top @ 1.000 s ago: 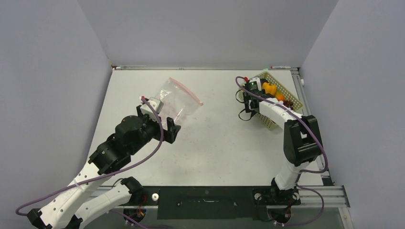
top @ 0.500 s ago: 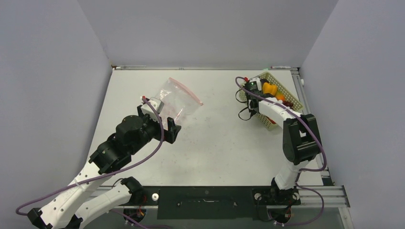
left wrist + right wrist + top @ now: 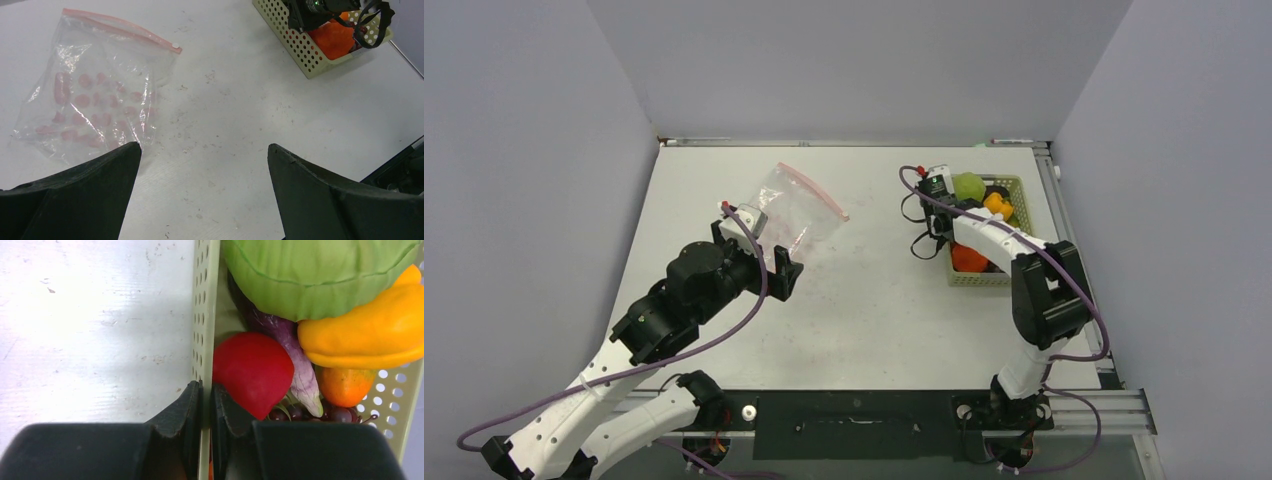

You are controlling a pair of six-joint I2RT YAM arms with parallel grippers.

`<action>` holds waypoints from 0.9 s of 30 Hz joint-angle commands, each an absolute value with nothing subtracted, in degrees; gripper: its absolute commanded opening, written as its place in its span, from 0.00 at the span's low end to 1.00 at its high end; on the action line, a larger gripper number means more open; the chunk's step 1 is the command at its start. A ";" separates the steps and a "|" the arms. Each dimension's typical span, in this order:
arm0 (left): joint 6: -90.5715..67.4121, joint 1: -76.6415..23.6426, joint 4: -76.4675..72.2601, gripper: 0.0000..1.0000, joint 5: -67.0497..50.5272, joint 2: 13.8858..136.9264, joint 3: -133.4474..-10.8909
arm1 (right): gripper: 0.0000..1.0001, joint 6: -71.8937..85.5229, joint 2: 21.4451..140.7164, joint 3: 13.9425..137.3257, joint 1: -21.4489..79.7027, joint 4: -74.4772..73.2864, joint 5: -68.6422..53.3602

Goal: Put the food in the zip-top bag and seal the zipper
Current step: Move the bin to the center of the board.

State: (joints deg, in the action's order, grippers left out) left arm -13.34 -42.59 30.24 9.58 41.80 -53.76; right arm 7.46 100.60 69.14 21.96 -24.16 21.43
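Observation:
The clear zip-top bag (image 3: 799,205) lies flat and empty at the table's far left, its pink-red zipper (image 3: 814,192) along the far right edge; it also shows in the left wrist view (image 3: 95,85). My left gripper (image 3: 784,268) is open and empty just near of the bag. My right gripper (image 3: 206,390) is shut on the left wall of the mesh basket (image 3: 206,315). The basket holds the food: green cabbage (image 3: 310,275), yellow pepper (image 3: 370,330), red tomato (image 3: 252,370), eggplant (image 3: 295,355), an orange (image 3: 345,385) and grapes (image 3: 335,414).
The pale yellow-green basket (image 3: 984,278) stands at the far right, close to the right wall and rail. It also shows at the top right of the left wrist view (image 3: 305,50). Bare tabletop lies between bag and basket.
My right gripper, holding the basket's wall, has swung the basket from a slanted position to square with the table and shifted a little left. The left arm has not moved.

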 commanded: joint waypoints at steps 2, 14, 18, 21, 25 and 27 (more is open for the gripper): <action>-13.89 -42.45 29.17 0.96 9.52 41.59 -54.91 | 0.05 11.51 97.16 69.81 22.83 -24.98 16.79; -13.80 -42.37 29.35 0.96 9.49 41.67 -55.01 | 0.05 16.89 94.47 67.56 26.43 -25.23 12.17; -13.71 -42.37 29.33 0.96 9.52 41.71 -54.97 | 0.05 20.44 93.75 66.90 29.08 -24.61 13.32; -13.71 -42.44 29.41 0.96 9.59 41.67 -55.01 | 0.05 23.08 93.56 66.45 30.61 -23.73 13.26; -13.71 -42.45 29.40 0.96 9.64 41.64 -55.11 | 0.05 25.66 93.79 66.36 33.19 -23.30 14.64; -13.71 -42.43 29.39 0.96 9.59 41.60 -55.11 | 0.05 26.83 94.15 66.65 34.48 -23.57 15.49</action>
